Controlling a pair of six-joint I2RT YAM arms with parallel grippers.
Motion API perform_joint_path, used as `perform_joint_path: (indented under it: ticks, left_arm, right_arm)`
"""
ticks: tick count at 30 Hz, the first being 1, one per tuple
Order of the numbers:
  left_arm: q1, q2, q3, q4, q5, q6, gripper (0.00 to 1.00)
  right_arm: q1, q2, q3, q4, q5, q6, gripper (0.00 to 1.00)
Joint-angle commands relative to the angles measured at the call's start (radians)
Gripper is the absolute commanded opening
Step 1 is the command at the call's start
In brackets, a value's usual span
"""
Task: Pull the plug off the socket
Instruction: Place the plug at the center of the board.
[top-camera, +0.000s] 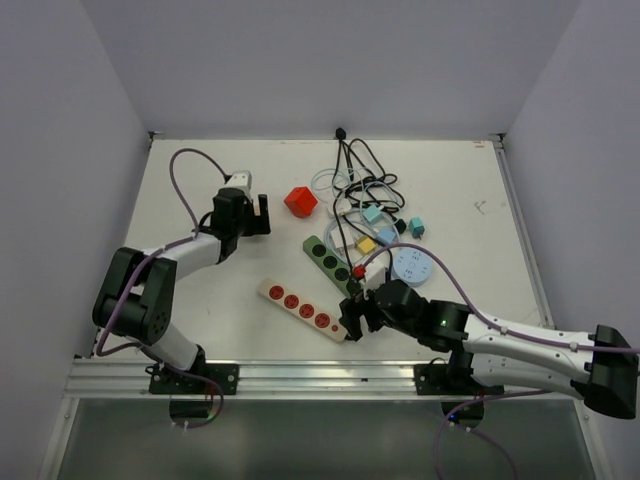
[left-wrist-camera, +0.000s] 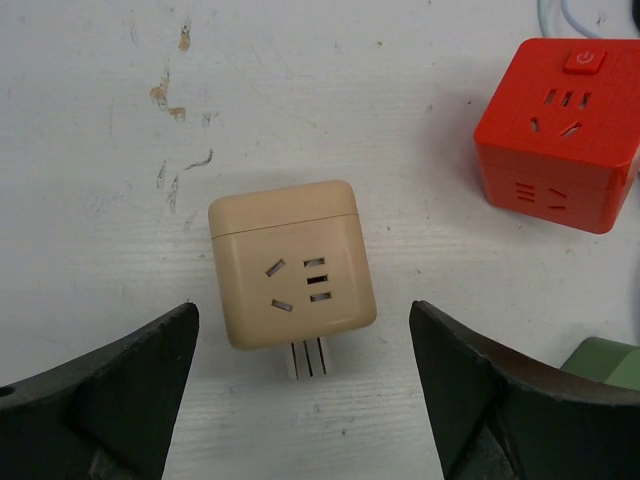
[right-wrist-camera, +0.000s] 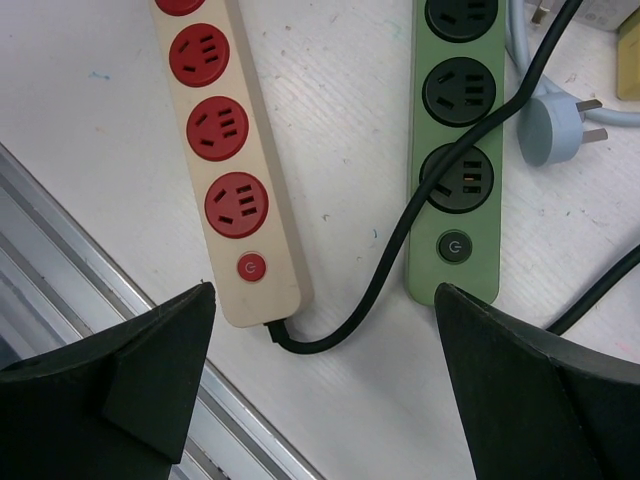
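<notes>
A beige cube socket (left-wrist-camera: 290, 265) lies on the white table, and a small white ribbed plug part (left-wrist-camera: 308, 358) sticks out of its near side. My left gripper (left-wrist-camera: 305, 400) is open, its fingers (left-wrist-camera: 110, 400) spread to either side just short of the cube and touching nothing. The top view shows the cube (top-camera: 238, 181) just beyond the left gripper (top-camera: 243, 203). My right gripper (right-wrist-camera: 325, 400) is open and empty above the switch ends of a beige strip with red sockets (right-wrist-camera: 225, 150) and a green strip (right-wrist-camera: 455, 150). The right gripper also shows in the top view (top-camera: 352, 318).
A red cube socket (left-wrist-camera: 558, 135) sits right of the beige cube. A black cable (right-wrist-camera: 400, 260) runs from the beige strip across the green one. A light blue plug (right-wrist-camera: 555, 125) lies beside the green strip. Tangled cables and small cubes (top-camera: 370, 205) lie behind. An aluminium rail (right-wrist-camera: 100, 300) edges the table.
</notes>
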Motion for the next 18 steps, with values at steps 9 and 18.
perform_joint_path:
  ticks: [9, 18]
  left_arm:
    - [-0.001, -0.211, 0.083, -0.1, 0.013, 0.017, 0.97]
    - [-0.003, -0.519, 0.232, -0.307, 0.068, 0.043, 1.0]
  right_arm:
    - [-0.007, -0.041, 0.004, -0.015, 0.059, 0.024, 0.95]
    - [-0.21, -0.038, 0.145, -0.151, 0.165, 0.098, 0.97]
